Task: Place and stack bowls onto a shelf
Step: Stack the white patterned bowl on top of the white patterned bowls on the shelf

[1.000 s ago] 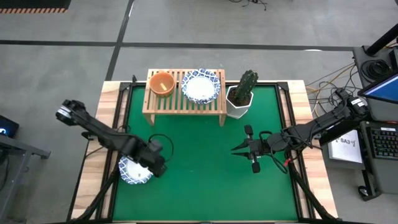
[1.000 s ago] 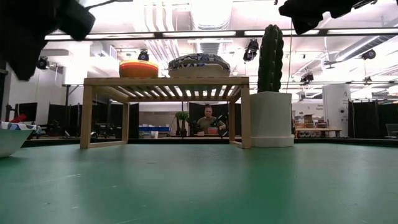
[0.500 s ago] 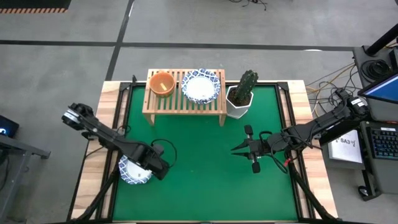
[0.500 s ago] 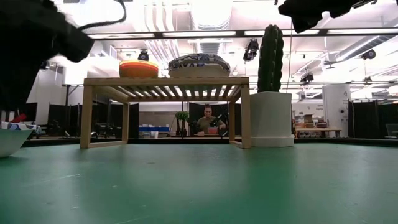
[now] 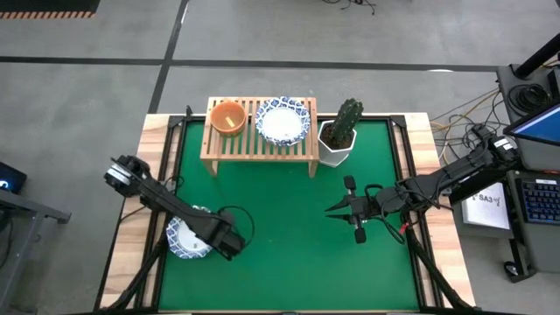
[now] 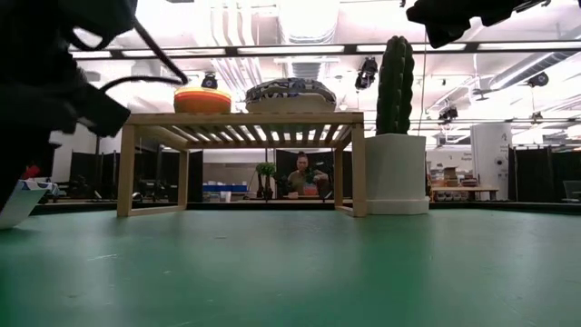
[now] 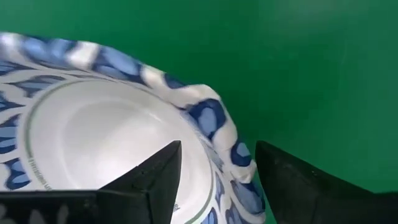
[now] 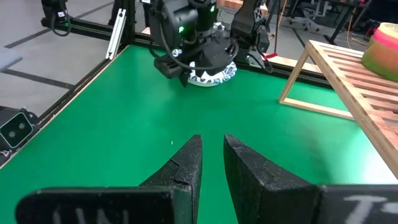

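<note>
A white bowl with a blue patterned rim (image 5: 184,238) rests on its base on the green mat near the front left; it also shows in the low view (image 6: 25,202). My left gripper (image 5: 216,241) is open and low over the bowl's right side. In the left wrist view (image 7: 217,152) one finger stands inside the bowl and one outside, with the rim (image 7: 221,124) between them. My right gripper (image 5: 331,210) hovers slightly open and empty above the mat's right half. The wooden shelf (image 5: 302,149) carries an orange bowl (image 5: 227,116) and a blue-rimmed bowl (image 5: 282,121).
A white angular pot with a green cactus (image 5: 339,138) stands right of the shelf. Bare green mat (image 5: 280,236) lies between the two grippers. A person sits far behind the table, seen under the shelf (image 6: 302,177).
My left gripper has gone down and a little toward the table's near edge, onto the right side of the blue-rimmed bowl. The bowl has stayed in place.
</note>
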